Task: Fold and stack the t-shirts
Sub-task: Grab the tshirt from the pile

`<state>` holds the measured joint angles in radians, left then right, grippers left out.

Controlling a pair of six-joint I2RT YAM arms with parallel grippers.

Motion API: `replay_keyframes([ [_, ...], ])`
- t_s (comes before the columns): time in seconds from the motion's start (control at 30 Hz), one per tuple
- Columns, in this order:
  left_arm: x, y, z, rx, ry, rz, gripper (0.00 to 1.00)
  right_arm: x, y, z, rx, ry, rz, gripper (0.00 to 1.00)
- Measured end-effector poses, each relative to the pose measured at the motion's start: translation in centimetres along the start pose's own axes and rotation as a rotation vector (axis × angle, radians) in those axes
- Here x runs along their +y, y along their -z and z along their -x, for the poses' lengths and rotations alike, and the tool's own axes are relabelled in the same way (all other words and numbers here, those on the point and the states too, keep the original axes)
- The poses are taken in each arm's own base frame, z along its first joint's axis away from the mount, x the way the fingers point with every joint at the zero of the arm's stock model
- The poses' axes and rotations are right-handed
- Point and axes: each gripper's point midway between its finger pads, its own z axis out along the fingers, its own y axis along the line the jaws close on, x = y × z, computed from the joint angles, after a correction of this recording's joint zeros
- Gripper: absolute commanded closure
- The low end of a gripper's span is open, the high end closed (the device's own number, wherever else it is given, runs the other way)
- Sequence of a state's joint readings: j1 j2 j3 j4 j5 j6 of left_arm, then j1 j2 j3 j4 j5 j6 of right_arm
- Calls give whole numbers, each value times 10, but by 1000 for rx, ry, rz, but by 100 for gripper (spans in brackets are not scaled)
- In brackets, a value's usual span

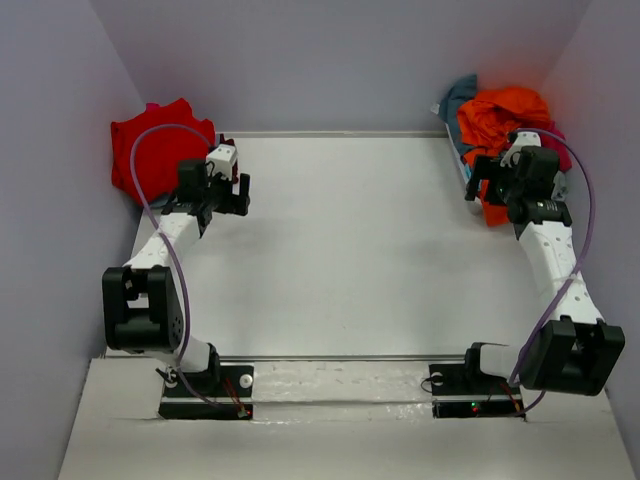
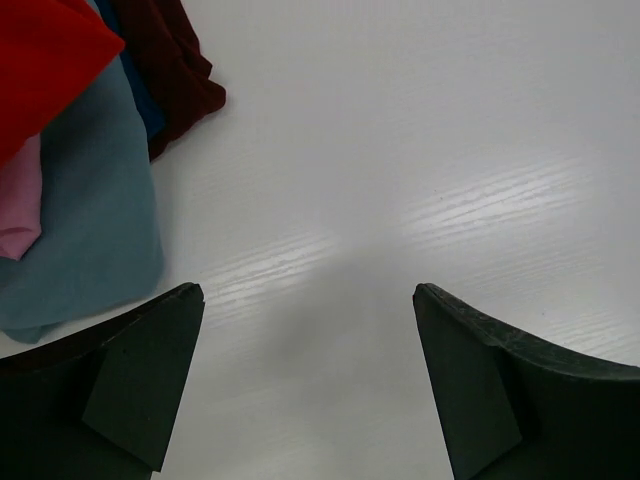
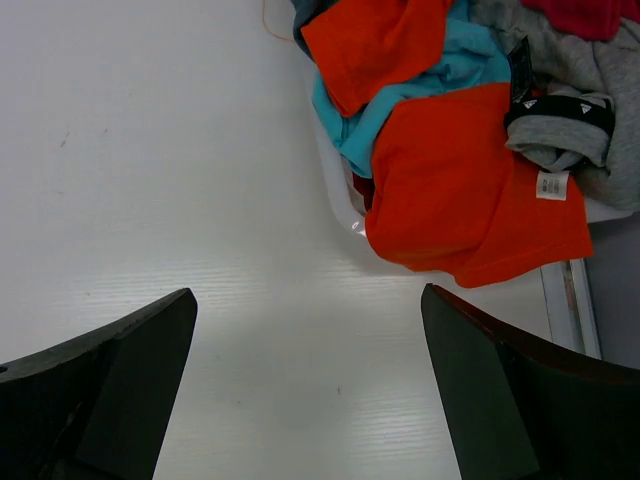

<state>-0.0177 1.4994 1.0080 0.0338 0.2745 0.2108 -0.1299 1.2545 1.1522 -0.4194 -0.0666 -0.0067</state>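
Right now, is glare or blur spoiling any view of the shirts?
Top external: even light, sharp. Left wrist: glare streaks on the table, teal shirt crisp. Right wrist: orange t-shirt sharp, right claw dark, little detail.

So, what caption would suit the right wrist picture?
Open right gripper hovering over white table beside crumpled bright orange cloth t-shirt.

Left arm (image 1: 170, 232): stretched toward 12 o'clock, elbow folded near its base.
Left hand (image 2: 308, 290): fingers spread wide apart.
Right arm (image 1: 548, 250): stretched toward 12 o'clock.
Right hand (image 3: 308, 292): fingers spread wide apart.
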Motion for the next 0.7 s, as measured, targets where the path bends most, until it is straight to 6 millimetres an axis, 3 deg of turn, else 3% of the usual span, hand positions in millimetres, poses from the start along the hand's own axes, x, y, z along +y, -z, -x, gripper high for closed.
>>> replay_keyframes([
  [0.23,-3,-5,-12,38,-3,-21,1,-4,9,6,-35,-9,-27,0],
  [0.43,-4,-8,-18,56,-2,-33,1,-21,32,30,-136,-25,-137,0],
  [0.7,-4,-9,-21,67,-6,-33,1,-46,6,43,-96,-43,-214,0],
])
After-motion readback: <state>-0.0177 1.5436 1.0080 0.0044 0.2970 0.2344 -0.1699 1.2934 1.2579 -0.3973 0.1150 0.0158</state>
